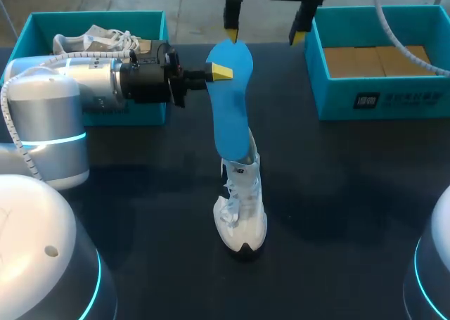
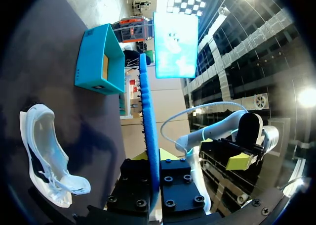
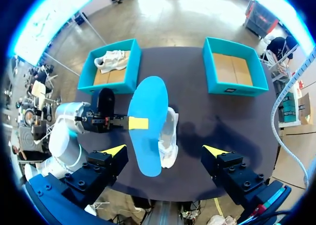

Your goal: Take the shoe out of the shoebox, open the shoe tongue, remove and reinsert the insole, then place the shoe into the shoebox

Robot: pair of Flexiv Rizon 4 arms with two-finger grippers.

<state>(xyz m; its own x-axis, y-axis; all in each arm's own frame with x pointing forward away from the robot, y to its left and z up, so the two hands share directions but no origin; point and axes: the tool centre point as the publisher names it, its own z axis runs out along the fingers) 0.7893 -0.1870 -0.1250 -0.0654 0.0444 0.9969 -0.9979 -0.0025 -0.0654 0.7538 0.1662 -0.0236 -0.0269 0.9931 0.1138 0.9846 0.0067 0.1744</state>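
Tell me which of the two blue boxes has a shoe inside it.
The box at the head view's left: a white shoe lies in it. The other box, at the right, shows only its brown cardboard floor.

The silver left arm (image 1: 77, 81) with its glowing cyan ring lies level, coming in from the left. Its black wrist (image 1: 144, 77) ends in the yellow-tipped left tool (image 1: 218, 72), fingers clamped from both sides on a flat blue foam insole (image 1: 228, 102). The yellow-tipped right tool (image 1: 265, 35) hangs at the far side, pointing down, fingers spread wide, gripping nothing
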